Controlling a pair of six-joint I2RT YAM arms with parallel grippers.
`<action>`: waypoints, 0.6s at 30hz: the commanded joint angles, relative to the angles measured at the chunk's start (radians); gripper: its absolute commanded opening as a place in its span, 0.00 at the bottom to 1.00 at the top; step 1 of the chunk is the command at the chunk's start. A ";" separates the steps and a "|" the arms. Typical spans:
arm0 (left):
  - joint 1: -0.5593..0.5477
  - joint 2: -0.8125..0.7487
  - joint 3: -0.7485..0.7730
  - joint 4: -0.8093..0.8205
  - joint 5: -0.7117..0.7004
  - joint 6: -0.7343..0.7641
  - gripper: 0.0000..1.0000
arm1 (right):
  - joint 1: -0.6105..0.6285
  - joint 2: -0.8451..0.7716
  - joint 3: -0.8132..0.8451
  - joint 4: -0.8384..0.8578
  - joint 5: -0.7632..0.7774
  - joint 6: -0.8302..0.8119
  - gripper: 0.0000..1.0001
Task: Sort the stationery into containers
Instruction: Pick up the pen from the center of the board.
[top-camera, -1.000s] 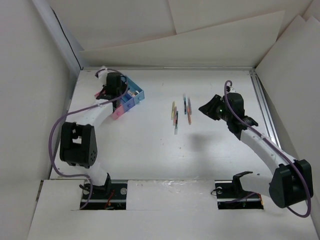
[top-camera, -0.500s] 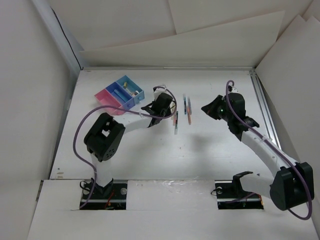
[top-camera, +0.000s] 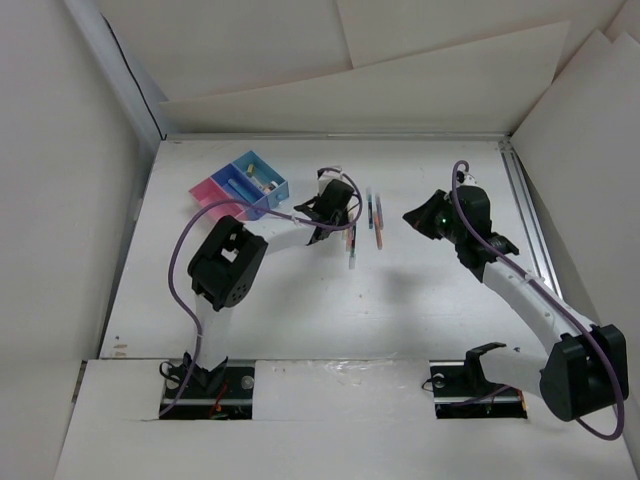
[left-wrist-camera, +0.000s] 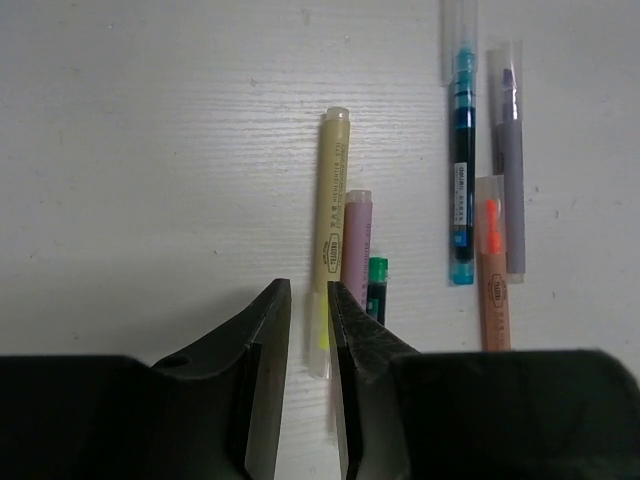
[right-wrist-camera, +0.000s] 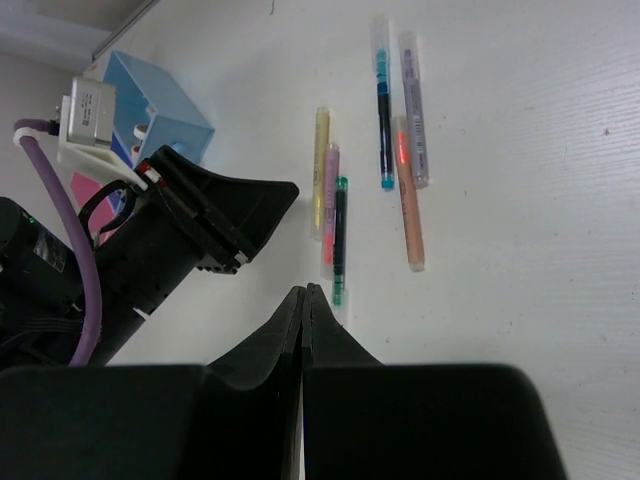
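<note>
Jaws of the left gripper (left-wrist-camera: 308, 300) stand a narrow slot apart, straddling the yellow pen's (left-wrist-camera: 330, 200) near end. A pink pen (left-wrist-camera: 356, 240) lies alongside it, with other pens (left-wrist-camera: 461, 200) further right. The right gripper (right-wrist-camera: 305, 292), pressed together, hovers beyond them. The containers (top-camera: 272, 168) sit together, far-left on the table (top-camera: 300, 300).

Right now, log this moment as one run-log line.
left gripper: open narrowly over end of thin yellow plastic pen | right gripper: shut, empty | pen: flat on white table

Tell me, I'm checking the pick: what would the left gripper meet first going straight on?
The yellow pen; its near end lies in line with the gap of the left gripper. The gripper's height above the table is unclear.
</note>
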 joint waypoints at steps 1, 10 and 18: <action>-0.004 0.023 0.040 -0.001 0.006 0.024 0.19 | 0.006 -0.011 -0.008 0.048 0.012 -0.009 0.00; -0.004 0.054 0.059 -0.010 0.036 0.033 0.19 | 0.006 -0.011 -0.008 0.048 0.003 -0.009 0.00; -0.004 0.001 -0.004 0.047 0.034 0.015 0.19 | 0.006 -0.011 -0.008 0.048 0.003 -0.009 0.00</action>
